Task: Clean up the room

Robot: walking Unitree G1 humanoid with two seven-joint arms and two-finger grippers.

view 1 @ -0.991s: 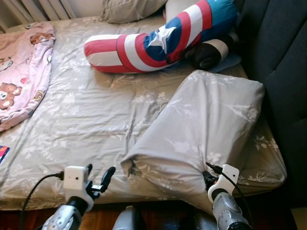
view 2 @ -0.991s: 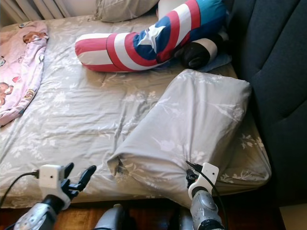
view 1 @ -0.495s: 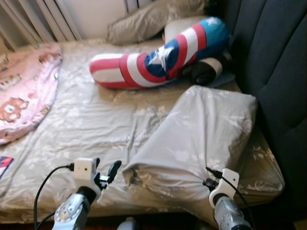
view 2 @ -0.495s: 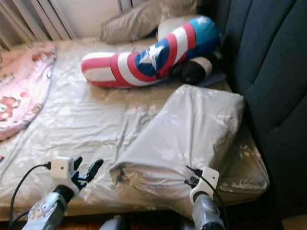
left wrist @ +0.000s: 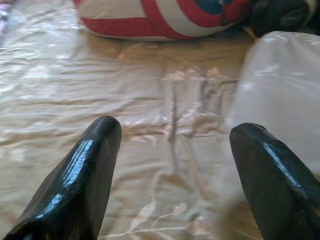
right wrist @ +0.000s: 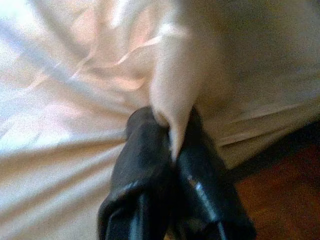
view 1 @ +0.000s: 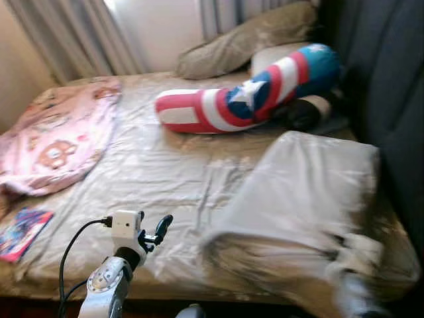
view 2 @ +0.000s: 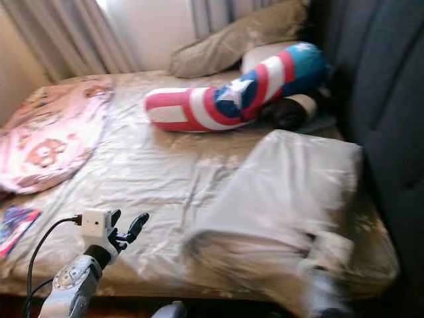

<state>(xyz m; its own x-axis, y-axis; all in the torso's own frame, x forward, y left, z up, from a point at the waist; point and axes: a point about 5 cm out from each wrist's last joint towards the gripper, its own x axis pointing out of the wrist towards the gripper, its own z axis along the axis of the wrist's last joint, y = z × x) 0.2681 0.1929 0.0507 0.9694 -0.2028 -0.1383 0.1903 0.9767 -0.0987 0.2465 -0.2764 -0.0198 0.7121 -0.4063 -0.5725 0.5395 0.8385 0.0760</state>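
The head has tipped up: more curtain and window wall show at twelve o'clock than a second ago, and the near right corner has gone to motion blur. The right gripper [right wrist: 167, 150] is pinched tight on a fold of the grey pillow [view 1: 311, 199], which sprawls from three to five o'clock on the bed [view 1: 152, 172]. It looks to be in mid-tug, though the smear leaves that uncertain. If so, the pillow is being drawn toward the headboard for straightening. The left gripper [left wrist: 172, 165] hovers at seven o'clock over bare sheet, fingers spread wide, holding nothing. The striped bolster [view 1: 245, 99] lies at one o'clock, the pink blanket [view 1: 59, 132] at ten, and a book [view 1: 20, 228] at eight by the bed's edge. The dark headboard [view 1: 391, 79] walls off three o'clock; the sheet's centre is open room.
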